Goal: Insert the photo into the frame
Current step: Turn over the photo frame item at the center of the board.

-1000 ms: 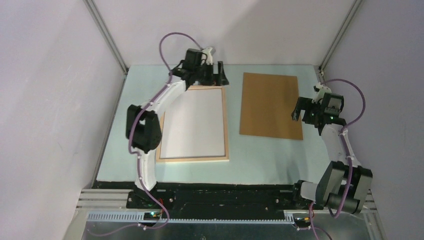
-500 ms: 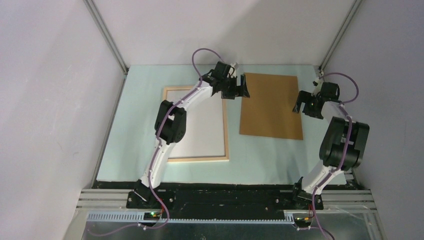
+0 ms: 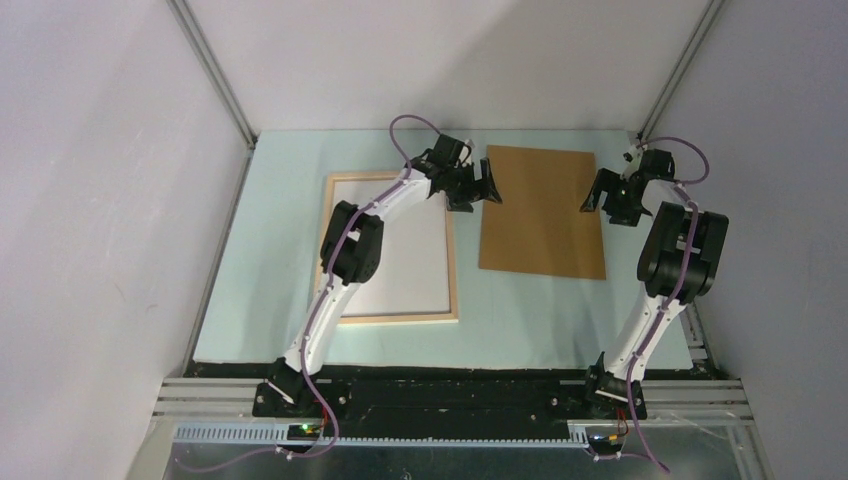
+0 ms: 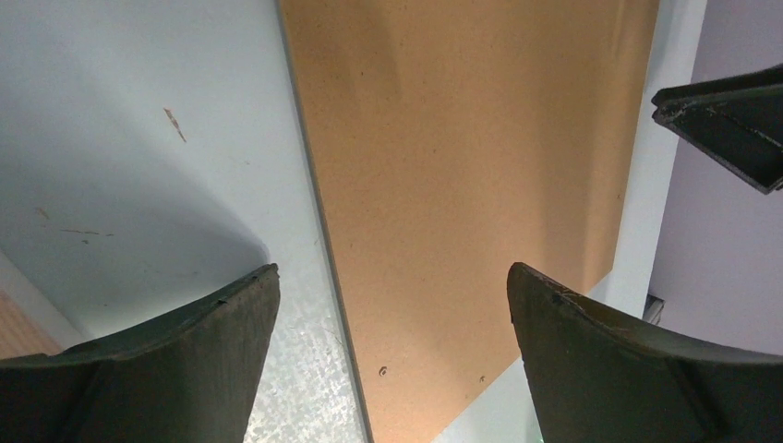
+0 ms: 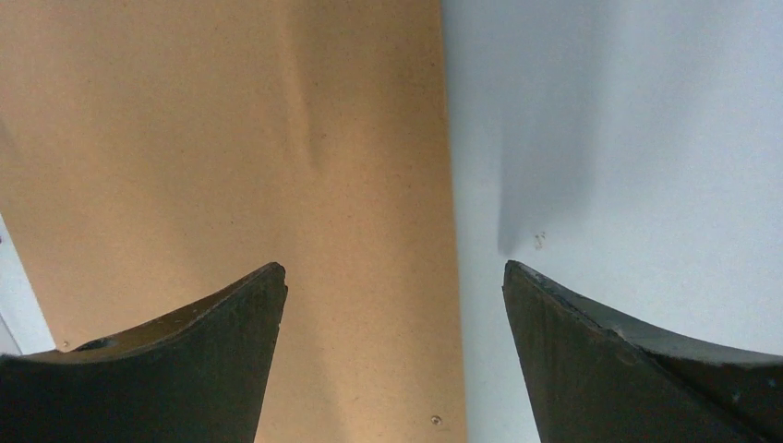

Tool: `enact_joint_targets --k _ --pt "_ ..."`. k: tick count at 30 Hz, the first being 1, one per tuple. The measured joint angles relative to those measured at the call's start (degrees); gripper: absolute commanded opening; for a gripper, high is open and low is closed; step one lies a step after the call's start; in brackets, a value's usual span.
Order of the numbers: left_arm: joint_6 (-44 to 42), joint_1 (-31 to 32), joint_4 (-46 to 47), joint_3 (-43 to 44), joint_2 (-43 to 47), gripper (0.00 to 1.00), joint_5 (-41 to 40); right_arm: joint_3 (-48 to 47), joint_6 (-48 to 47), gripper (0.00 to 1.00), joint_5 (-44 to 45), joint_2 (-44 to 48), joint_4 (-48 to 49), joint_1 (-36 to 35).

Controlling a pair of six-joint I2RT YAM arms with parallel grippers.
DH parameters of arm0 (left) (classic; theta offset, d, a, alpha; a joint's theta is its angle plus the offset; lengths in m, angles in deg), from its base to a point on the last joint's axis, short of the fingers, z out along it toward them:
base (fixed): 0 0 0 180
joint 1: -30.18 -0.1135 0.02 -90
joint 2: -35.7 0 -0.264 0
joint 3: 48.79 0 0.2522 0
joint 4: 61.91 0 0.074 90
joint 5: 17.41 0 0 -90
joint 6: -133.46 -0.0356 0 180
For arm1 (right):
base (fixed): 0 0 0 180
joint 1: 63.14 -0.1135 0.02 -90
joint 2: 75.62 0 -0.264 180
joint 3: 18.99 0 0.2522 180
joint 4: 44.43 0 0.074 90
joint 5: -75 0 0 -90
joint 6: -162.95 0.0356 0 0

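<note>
Brown board (image 3: 542, 210) lies between left claw (image 3: 475, 188) and right claw (image 3: 610, 203), both spread wide and empty. Photo (image 3: 395, 250), white back up, sits inside frame (image 3: 452, 262), left of left claw. Straddle opposite board edges evenly before closing.

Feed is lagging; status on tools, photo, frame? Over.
Left tool, right tool open, empty, flanking far end of flat brown rectangular board. White-backed paper photo lies inside the thin pale wood frame. Left arm crosses above it.
</note>
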Motion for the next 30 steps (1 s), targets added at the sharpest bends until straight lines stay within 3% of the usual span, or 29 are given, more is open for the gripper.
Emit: enact_joint_targets --k 14,30 --pt "3.32 0.57 0.61 1.73 -1.88 0.98 3.08 -9.68 3.02 0.88 -5.66 -7.48 -4.66 0.0" --pt "4.39 0.98 0.87 1.44 -1.97 0.98 4.63 -9.22 2.62 0.83 -15.74 -8.22 -5.14 2.89"
